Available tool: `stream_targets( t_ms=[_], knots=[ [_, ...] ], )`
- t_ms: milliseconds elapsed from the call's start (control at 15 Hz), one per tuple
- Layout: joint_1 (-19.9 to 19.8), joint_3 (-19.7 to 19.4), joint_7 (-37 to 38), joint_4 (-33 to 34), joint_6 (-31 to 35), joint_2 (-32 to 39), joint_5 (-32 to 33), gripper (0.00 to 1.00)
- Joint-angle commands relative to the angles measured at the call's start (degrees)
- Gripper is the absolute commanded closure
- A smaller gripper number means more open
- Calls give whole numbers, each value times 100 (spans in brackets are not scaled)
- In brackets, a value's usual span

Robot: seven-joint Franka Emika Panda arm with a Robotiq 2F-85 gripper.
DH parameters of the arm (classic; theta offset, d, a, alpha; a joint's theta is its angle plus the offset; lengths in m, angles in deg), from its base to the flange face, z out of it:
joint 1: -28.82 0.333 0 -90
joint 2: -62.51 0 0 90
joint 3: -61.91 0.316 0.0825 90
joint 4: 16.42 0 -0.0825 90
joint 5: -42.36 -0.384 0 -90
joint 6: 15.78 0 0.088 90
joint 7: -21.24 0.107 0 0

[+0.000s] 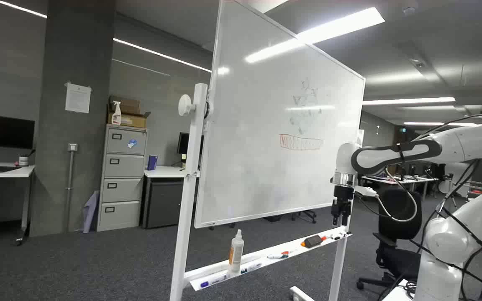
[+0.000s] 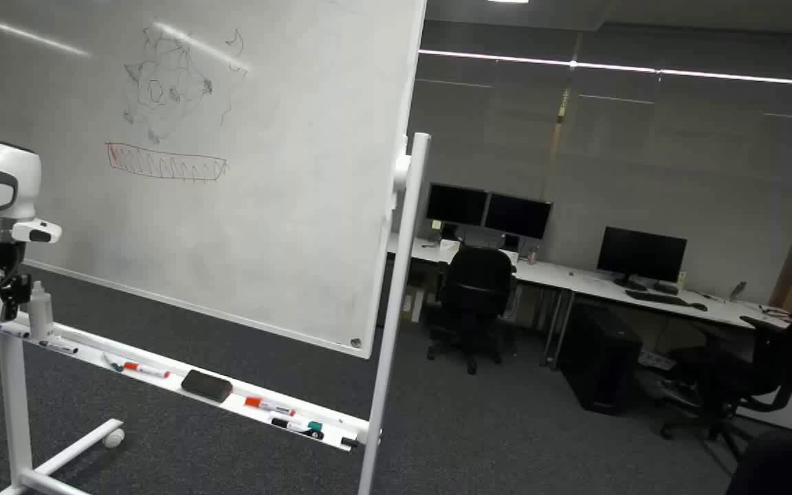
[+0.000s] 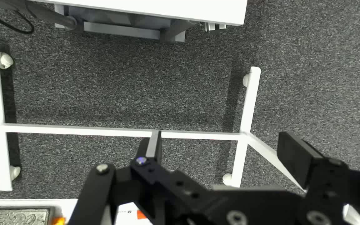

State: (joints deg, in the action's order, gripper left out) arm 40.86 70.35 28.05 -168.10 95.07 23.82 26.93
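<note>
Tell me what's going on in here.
A white robot arm holds its black two-fingered gripper open and empty in front of a large white-framed whiteboard, so nothing is being handled now. On the long white tray below lie a dark rectangular eraser and slim orange-capped white markers; a pale plastic bottle with a pointed top stands there too.

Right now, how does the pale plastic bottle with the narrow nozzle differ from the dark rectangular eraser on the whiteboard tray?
The pale plastic bottle with the narrow nozzle stands upright, while the dark rectangular eraser lies flat. The bottle is tall and slim; the eraser is a low, wide block. The bottle is whitish and part orange; the eraser is dark grey. Both rest on the long white tray.
</note>
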Motion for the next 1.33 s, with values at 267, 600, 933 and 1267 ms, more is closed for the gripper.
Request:
stream_targets(
  t_ms=[267, 600, 933, 1267],
  knots=[
    [-45, 37, -23, 10, -19, 5, -21, 0],
    [-155, 43, 126, 68, 69, 12, 24, 0],
    [-992, -455, 338, -477, 712, -327, 334, 0],
    [-2098, -1478, 145, -699, 705, -86, 551, 0]
  ],
)
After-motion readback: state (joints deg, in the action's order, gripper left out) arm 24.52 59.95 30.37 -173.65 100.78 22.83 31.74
